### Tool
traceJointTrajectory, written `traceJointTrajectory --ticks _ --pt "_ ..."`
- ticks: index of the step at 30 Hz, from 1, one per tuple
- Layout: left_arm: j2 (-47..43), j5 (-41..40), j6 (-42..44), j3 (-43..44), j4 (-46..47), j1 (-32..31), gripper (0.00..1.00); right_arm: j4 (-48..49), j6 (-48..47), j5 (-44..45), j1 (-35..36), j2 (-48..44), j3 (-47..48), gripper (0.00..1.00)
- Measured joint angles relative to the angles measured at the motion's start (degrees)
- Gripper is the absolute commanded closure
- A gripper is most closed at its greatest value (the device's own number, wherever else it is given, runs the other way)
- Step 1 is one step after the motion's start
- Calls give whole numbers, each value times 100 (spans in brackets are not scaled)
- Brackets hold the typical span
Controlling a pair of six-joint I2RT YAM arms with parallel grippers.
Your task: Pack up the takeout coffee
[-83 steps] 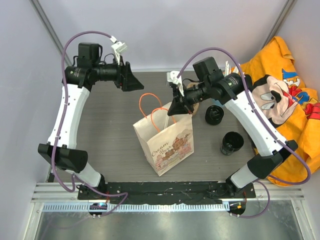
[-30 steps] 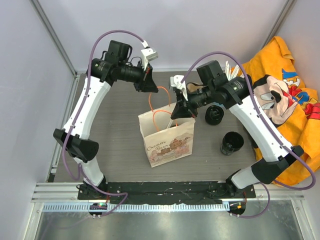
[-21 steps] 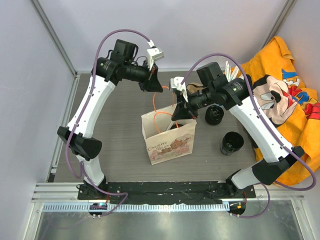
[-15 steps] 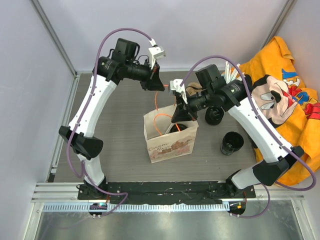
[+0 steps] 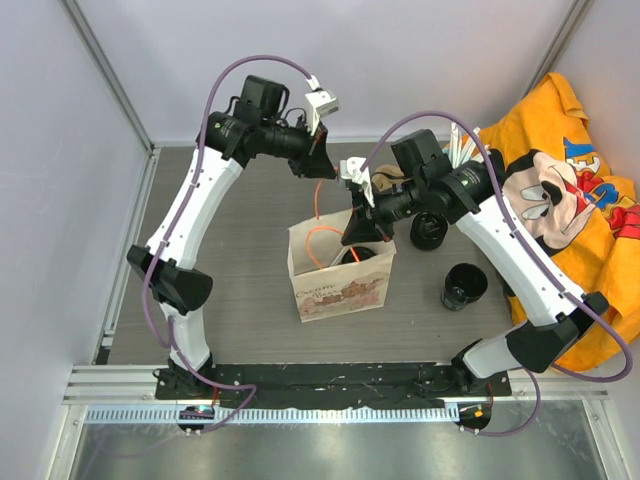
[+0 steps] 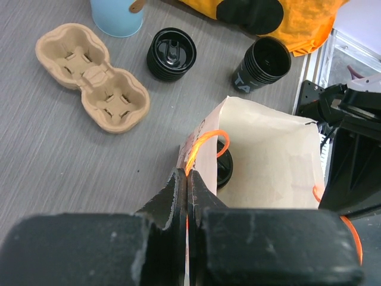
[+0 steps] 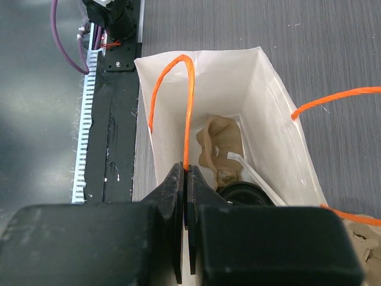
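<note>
Overhead, the paper bag (image 5: pixel 340 285) stands upright, with the left gripper (image 5: pixel 324 172) above its far side and the right gripper (image 5: pixel 352 236) above its middle. The takeout coffee (image 5: pixel 465 285) stands inside the bag. A lidded black cup (image 5: pixel 428 230) sits on the table to the right of the bag.

From the left wrist, the jaws are pressed together on an orange handle (image 6: pixel 205 142) rising from the bag's rim. A cardboard carrier (image 6: pixel 92 74) lies well apart from the bag.

From the right wrist, the jaws are pinched on the second handle (image 7: pixel 188 101). Inside the bag lie a crumpled brown piece (image 7: pixel 220 149) and a black round thing (image 7: pixel 241 193).
</note>
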Motion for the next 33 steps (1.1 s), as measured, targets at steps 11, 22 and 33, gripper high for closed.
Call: traceJointTrajectory --ticks 11,22,33 --pt "201 -142 -190 236 212 -118 100 35 79 -118 0 0 55 99" --pt "229 -286 -212 236 271 -153 49 37 114 -151 0 0 118 72" --pt "-37 -557 -170 22 262 -122 0 -140 -83 201 0 -2 229 3"
